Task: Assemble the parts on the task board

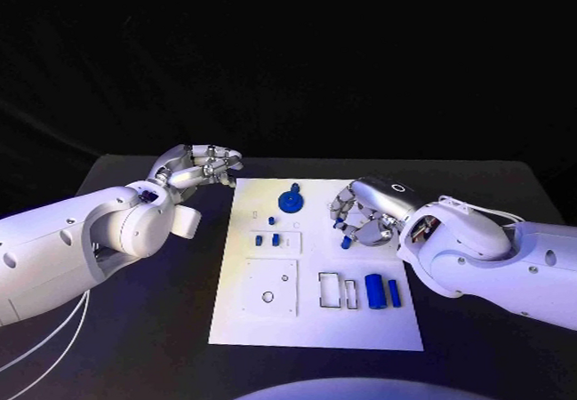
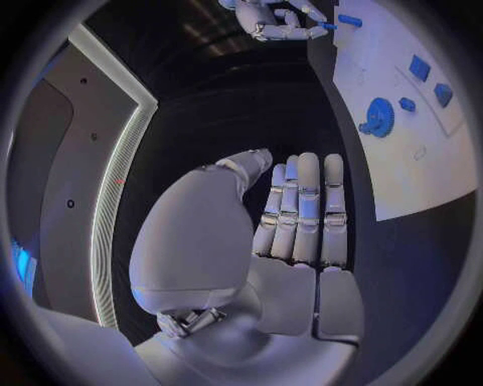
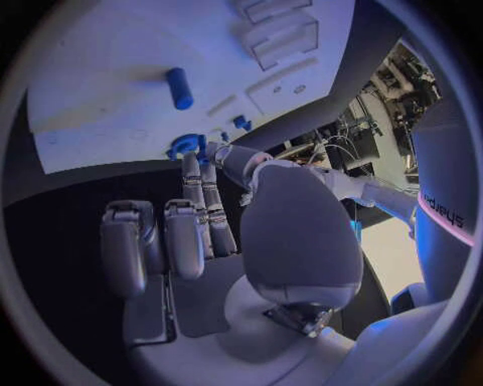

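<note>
The white task board point(image 1: 323, 327) lies in the middle of the black table. A blue gear point(image 1: 290, 201) stands near its far edge, with small blue blocks point(image 1: 267, 240) closer in. Two blue cylinders point(image 1: 382, 291) sit in the near right part. My right hand point(image 1: 366, 213) hovers over the board's right side, some fingers straight and some curled, with a small blue peg between the fingertips. Another short blue peg point(image 1: 347, 243) lies on the board just under its fingertips, also the blue peg point(image 3: 179, 87). My left hand point(image 1: 200, 166) is off the board's far left corner, its fingers point(image 2: 307, 209) straight and empty.
Empty rectangular slots point(image 1: 336, 289) and a round hole point(image 1: 267, 297) mark the board's near half. Bare black table point(image 1: 141, 349) surrounds the board. The gear point(image 2: 377, 117) and blocks point(image 2: 431, 80) lie to one side of my left hand.
</note>
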Controlling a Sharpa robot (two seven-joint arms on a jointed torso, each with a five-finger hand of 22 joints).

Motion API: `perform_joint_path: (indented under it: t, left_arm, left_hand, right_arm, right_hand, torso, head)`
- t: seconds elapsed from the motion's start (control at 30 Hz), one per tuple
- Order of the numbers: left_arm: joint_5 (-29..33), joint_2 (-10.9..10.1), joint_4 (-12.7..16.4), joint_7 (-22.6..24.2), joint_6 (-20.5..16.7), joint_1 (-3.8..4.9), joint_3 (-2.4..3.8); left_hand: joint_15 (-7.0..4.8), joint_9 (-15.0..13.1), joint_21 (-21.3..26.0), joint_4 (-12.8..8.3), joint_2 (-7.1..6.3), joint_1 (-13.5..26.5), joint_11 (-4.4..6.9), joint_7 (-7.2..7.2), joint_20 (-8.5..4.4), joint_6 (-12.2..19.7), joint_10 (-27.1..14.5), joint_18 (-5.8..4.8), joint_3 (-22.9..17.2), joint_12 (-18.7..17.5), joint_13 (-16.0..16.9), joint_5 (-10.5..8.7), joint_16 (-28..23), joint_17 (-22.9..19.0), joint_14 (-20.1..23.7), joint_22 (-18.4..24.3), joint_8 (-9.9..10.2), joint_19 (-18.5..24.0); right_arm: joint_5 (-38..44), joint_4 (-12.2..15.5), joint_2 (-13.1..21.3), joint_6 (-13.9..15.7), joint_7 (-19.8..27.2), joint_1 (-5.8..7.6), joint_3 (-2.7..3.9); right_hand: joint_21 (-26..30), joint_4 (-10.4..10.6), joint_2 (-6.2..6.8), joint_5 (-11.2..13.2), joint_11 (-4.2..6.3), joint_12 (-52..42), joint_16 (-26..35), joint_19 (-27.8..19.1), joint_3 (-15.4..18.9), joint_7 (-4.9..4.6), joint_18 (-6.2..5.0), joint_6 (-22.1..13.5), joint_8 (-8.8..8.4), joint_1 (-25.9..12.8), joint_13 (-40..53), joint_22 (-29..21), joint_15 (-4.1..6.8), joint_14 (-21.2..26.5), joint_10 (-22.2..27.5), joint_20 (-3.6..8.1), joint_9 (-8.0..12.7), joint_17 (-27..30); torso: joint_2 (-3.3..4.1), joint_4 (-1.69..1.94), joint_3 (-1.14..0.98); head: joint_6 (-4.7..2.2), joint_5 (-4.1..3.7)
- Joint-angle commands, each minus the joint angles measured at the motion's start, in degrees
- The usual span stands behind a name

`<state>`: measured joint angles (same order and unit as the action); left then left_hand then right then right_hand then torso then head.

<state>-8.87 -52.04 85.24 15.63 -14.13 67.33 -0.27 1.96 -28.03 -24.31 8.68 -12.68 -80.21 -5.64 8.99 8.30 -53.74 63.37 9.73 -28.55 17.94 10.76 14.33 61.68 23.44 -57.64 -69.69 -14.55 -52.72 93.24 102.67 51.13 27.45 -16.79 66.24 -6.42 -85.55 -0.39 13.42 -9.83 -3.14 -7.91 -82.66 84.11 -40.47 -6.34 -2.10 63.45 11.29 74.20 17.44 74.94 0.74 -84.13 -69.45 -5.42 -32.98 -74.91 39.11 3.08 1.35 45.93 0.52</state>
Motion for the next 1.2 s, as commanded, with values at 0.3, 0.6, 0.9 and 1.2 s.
perform_joint_path:
  t: [0.3,0.6,0.9,1.2]
  left_arm:
    - [-0.21,1.61,0.58,0.39,0.79,0.02,0.04]
    - [-0.57,2.5,1.28,0.27,0.99,0.02,0.01]
    - [-0.65,2.86,1.29,0.12,1.07,0.02,-0.01]
    - [-0.66,3.06,1.11,0.04,1.38,0.02,-0.03]
  left_hand:
    - [0.32,-0.1,0.42,-0.31,-0.21,0.56,-0.07,0.02,0.23,0.68,-0.65,0.5,-0.01,-0.33,0.1,0.06,-0.27,0.09,0.22,0.09,0.38,0.2]
    - [0.37,-0.13,0.46,-0.34,-0.21,0.68,-0.12,0.07,0.26,0.87,-0.76,0.49,-0.01,-0.34,0.13,0.07,-0.27,0.1,0.24,0.1,0.37,0.21]
    - [0.43,-0.17,0.52,-0.36,-0.27,0.87,-0.19,0.14,0.31,1.11,-0.9,0.47,0.04,-0.34,0.17,0.07,-0.29,0.12,0.29,0.12,0.33,0.23]
    - [0.46,-0.2,0.56,-0.35,-0.23,0.98,-0.22,0.18,0.33,1.21,-0.95,0.47,0.04,-0.32,0.2,0.1,-0.29,0.13,0.31,0.13,0.3,0.24]
  right_arm:
    - [-2.51,0.47,-4.96,-0.71,2.65,-0.93,-0.09]
    - [-1.72,-1.62,-8.21,-2.91,3.71,-3.31,-0.56]
    - [0.14,-3.27,-10.26,-4.05,3.89,-5.14,-0.96]
    - [0.59,-4.89,-11.67,-3.76,4.02,-6.18,-1.14]
  right_hand:
    - [0.03,-0.59,-0.03,-0.28,-0.13,0.44,-0.29,3.94,0.13,-0.38,1.11,-0.45,0.1,-0.35,0.11,13.76,0.3,-3.12,0.02,0.43,-0.1,-2.44]
    - [0.17,-0.58,-0.05,-0.18,-0.18,0.53,-0.25,3.88,0.18,-0.43,1.08,-0.57,0.05,-0.44,0.12,13.72,0.25,-3.11,0.1,0.41,-0.11,-2.35]
    - [0.25,-0.58,-0.06,-0.17,-0.19,0.56,-0.24,3.84,0.18,-0.44,1.06,-0.61,0.04,-0.45,0.12,13.69,0.24,-3.1,0.12,0.4,-0.11,-2.33]
    - [0.35,-0.59,-0.17,-0.25,-0.2,0.6,-0.23,3.8,0.17,-0.44,1.04,-0.64,0.04,-0.46,0.15,13.66,0.22,-3.1,0.1,0.38,-0.14,-2.31]
  torso:
    - [-0.07,0.36,0.16]
    - [-0.14,0.31,0.26]
    - [-0.09,0.29,0.14]
    - [-0.07,0.3,0.06]
  head:
    - [0.75,3.01]
    - [1.33,3.98]
    - [1.73,4.25]
    - [2.11,4.7]
